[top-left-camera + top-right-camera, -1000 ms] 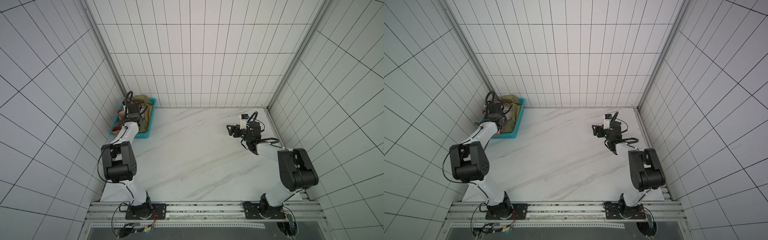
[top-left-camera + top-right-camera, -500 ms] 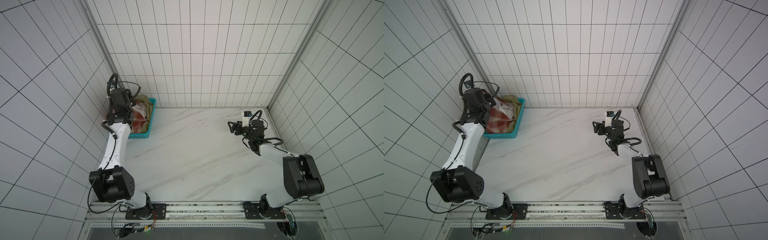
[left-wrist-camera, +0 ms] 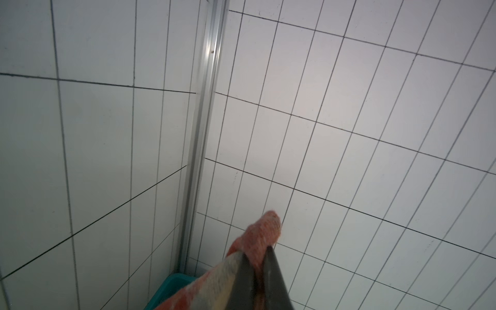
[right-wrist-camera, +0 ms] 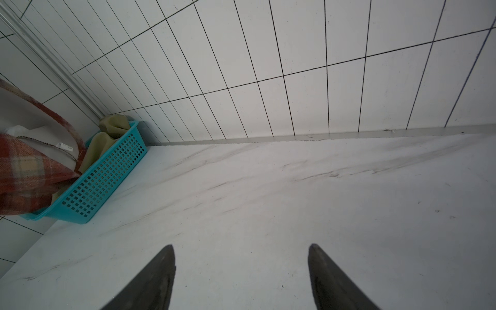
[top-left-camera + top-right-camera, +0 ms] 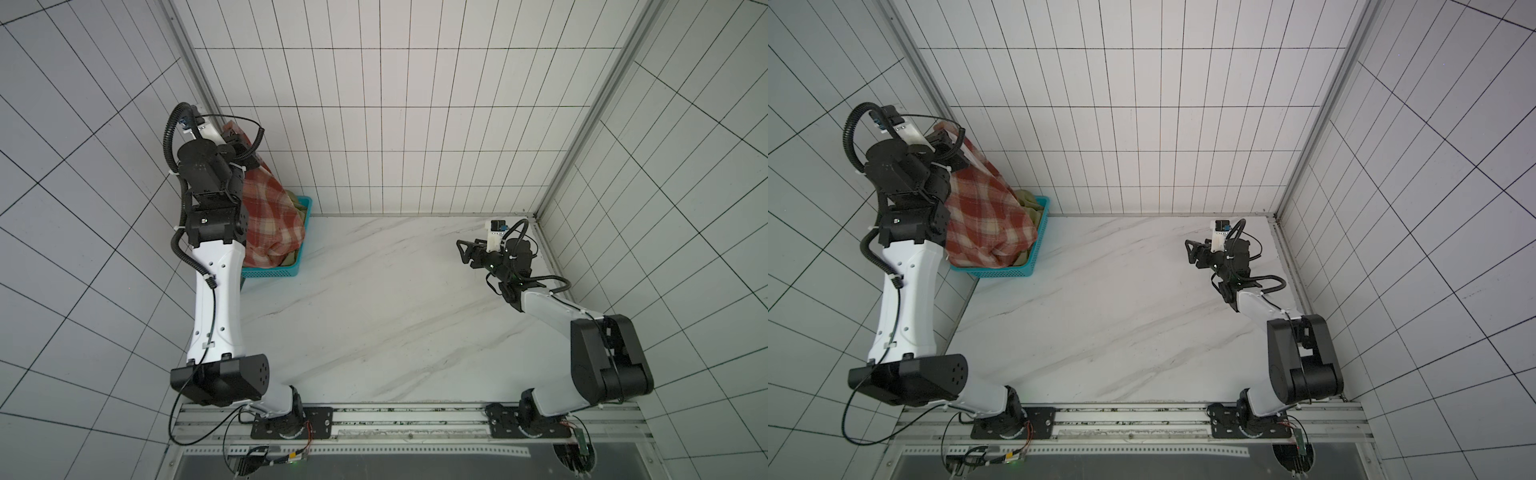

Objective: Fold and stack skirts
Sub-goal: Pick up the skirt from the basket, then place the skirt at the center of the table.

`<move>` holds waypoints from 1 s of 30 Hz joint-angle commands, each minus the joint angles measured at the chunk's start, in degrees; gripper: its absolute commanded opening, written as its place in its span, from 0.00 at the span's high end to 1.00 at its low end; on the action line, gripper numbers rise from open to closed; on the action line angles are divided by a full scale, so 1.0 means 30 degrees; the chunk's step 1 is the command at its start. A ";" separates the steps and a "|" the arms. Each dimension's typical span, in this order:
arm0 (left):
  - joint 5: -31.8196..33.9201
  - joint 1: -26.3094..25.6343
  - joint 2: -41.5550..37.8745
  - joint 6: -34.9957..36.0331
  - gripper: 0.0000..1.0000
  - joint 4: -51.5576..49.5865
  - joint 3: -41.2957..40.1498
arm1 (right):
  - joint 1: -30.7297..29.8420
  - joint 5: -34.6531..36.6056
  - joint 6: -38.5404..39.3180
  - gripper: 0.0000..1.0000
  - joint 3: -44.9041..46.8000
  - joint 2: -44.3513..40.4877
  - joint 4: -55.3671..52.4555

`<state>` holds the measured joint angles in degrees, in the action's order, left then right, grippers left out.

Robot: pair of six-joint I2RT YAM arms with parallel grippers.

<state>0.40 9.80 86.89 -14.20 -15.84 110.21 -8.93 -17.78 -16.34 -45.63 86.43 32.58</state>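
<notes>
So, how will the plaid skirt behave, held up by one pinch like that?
Probably floppy: the plaid skirt hangs in loose folds from the shut left gripper, its lower end bunched in the basket. Likely to swing and drag, maybe catching the olive skirt beneath.

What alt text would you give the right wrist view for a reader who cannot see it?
The right pincer, jaws wide apart and empty, hovers above a white marble table. In the far corner a teal basket holds an olive skirt, with a red plaid skirt hanging over it.
</notes>
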 commanded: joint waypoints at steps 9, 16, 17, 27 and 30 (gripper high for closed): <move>-0.5136 -0.0103 -0.2490 -0.4644 1.00 0.7986 -0.1836 | 0.0016 -0.0898 -0.1262 0.24 0.0016 -0.0717 0.1240; -0.7339 -0.0852 -0.2706 -0.7273 1.00 0.9138 -0.1673 | 0.0017 -0.0939 -0.1505 0.24 0.0293 -0.1170 0.1358; -0.7383 -0.1188 -0.2810 -0.7379 1.00 0.9228 -0.1801 | 0.0017 -0.0939 -0.1526 0.24 0.0384 -0.1289 0.1346; -0.7285 -0.5550 -0.4027 -0.8421 1.00 1.1127 -0.5808 | 0.0017 0.0407 -0.1163 0.24 0.0816 -0.3717 -0.1220; -0.6596 -0.7132 -0.4893 -0.8408 1.00 1.1336 -0.7896 | 0.0010 0.1032 -0.0855 0.23 0.1306 -0.5275 -0.2534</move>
<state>-20.75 -8.60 74.85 -37.43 13.43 89.76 -8.91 -17.15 -19.99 -45.08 74.46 29.52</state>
